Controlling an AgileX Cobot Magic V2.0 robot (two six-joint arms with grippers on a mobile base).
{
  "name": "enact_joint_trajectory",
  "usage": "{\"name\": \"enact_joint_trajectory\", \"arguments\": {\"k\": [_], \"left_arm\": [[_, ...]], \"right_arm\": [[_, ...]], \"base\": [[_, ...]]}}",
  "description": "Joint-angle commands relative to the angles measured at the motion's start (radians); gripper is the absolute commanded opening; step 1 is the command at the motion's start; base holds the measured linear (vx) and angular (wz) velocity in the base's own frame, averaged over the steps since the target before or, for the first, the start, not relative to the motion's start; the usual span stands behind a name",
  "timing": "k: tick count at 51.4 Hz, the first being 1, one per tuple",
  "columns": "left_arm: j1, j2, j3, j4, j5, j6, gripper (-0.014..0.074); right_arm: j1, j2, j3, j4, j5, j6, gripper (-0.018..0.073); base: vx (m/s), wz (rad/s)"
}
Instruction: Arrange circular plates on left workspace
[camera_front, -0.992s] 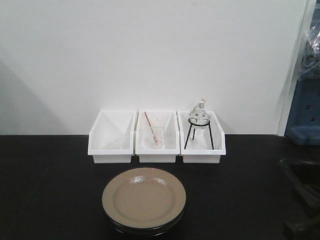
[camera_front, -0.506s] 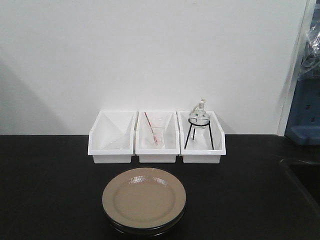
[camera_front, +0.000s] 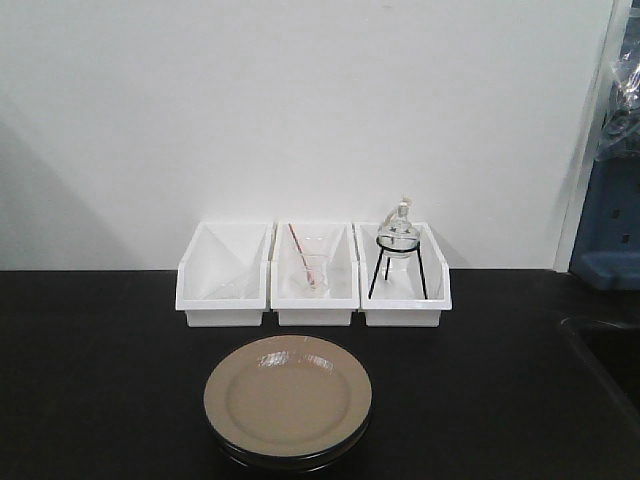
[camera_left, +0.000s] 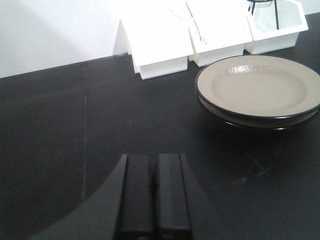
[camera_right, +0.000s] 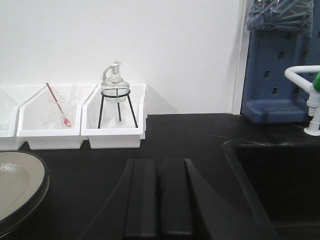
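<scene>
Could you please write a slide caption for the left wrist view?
Shut left tool above matte black countertop, facing stacked glossy tan round plates.

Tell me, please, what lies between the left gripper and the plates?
Nothing: in the left wrist view, only bare black countertop lies between the shut left gripper and the stacked plates.
</scene>
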Motion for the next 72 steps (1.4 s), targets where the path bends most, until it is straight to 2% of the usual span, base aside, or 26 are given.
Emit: {"name": "enact_joint_trajectory", "arguments": {"k": [1, 4, 7, 15, 16, 21, 29, 32, 35, 40, 72], "left_arm": [[-0.005, -0.03, -0.016, -0.037, -0.042, -0.035, 0.0], [-0.01, -0.06, -0.004, -0.01, -0.04, -0.093, 0.0], [-0.023, -0.095, 0.017, 0.073, -0.046, -0.192, 0.0], [-0.074, -0.221, 0.131, 0.385, -0.147, -0.641, 0.0], [-0.085, -0.241, 0.159, 0.429, -0.17, -0.727, 0.0], [-0.118, -0.342, 0.267, 0.63, -0.276, -0.976, 0.0], [-0.144, -0.491, 0.417, 0.853, -0.407, -1.192, 0.0], [-0.143, -0.501, 0.407, 0.912, -0.354, -1.218, 0.0], [-0.143, -0.489, 0.407, 0.927, -0.359, -1.216, 0.0], [-0.143, -0.488, 0.407, 0.905, -0.35, -1.217, 0.0], [-0.143, -0.488, 0.407, 0.908, -0.339, -1.217, 0.0]], "right_arm": [[-0.005, -0.005, -0.026, -0.019, -0.056, -0.001, -0.0003], [-0.005, -0.005, -0.026, -0.019, -0.056, -0.001, -0.0003], [-0.005, -0.005, -0.026, -0.019, -0.056, -0.001, -0.0003], [-0.005, -0.005, -0.026, -0.019, -0.056, -0.001, -0.0003], [-0.005, -0.005, -0.026, -0.019, -0.056, -0.001, -0.0003], [-0.005, -0.005, -0.026, -0.019, -0.056, -0.001, -0.0003], [-0.005, -0.005, -0.026, -0.019, -0.056, -0.001, -0.0003], [-0.005, -0.005, -0.026, -0.019, -0.056, -0.001, -0.0003], [-0.005, -0.006, -0.026, -0.019, -0.054, -0.001, -0.0003], [-0.005, -0.006, -0.026, -0.019, -0.054, -0.001, -0.0003], [-0.005, -0.006, -0.026, -0.019, -0.054, -0.001, -0.0003]], "base": [[0.0, 0.0], [0.0, 0.0], [0.0, 0.0], [0.0, 0.0], [0.0, 0.0], [0.0, 0.0], [0.0, 0.0], [0.0, 0.0], [0.0, 0.0], [0.0, 0.0], [0.0, 0.0]]}}
